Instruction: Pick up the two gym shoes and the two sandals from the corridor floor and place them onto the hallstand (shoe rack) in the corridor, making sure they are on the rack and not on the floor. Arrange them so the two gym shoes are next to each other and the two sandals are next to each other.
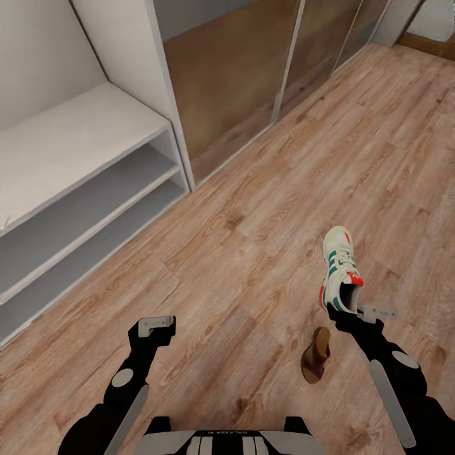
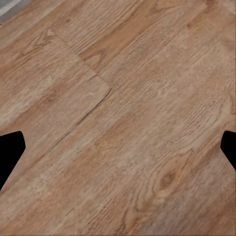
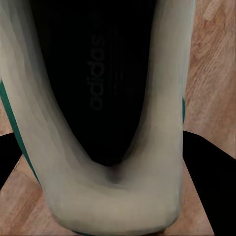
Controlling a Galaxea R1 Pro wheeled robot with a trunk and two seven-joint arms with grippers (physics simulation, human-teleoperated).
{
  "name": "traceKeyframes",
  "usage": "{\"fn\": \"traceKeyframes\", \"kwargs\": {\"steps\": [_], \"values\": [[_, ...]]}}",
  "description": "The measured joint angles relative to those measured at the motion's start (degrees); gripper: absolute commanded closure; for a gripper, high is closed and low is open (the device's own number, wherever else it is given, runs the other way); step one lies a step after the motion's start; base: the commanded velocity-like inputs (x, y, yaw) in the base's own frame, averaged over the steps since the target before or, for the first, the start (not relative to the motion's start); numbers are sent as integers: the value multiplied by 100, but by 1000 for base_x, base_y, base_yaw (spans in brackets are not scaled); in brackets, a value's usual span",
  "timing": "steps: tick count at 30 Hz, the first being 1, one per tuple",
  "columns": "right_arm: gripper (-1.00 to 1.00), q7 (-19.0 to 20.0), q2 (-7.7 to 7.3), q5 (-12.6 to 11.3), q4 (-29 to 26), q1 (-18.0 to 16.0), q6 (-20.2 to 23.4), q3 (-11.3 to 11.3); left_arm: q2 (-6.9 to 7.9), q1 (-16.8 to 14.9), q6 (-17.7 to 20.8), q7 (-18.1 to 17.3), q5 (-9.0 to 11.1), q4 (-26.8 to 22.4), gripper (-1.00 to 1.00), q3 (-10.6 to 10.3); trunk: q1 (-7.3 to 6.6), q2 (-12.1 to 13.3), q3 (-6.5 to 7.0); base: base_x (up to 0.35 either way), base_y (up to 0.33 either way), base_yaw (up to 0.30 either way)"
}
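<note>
Pointing toe-away, gym shoe point(image 1: 340, 272) seemingly gripped by right hand point(image 1: 351, 311).

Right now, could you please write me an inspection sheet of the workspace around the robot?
Surface: corridor floor, light wood-grain planks.
Job's things: one gym shoe lifted off the floor at its heel; one sandal lying on the floor beside the right arm; hallstand top and the shelf parts in view carry no shoes.
Clutter: nothing seen.
Grippers: right gripper shut on the gym shoe's heel; left gripper open over bare floor.
Cables: nothing seen.
Surroundings: brown sliding closet doors behind the hallstand.
</note>
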Motion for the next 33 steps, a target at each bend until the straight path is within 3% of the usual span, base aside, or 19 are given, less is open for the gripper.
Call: {"fn": "traceKeyframes", "kwargs": {"steps": [11,33], "values": [[100,-14,5,-1,3,2,1,6,0,0,-1,9,0,0,-100,6,-2,0,0,201,296,-45],[100,-16,5,0,6,5,1,11,0,-1,-2,9,0,1,-100,4,-2,0,0,285,227,-267]]}}
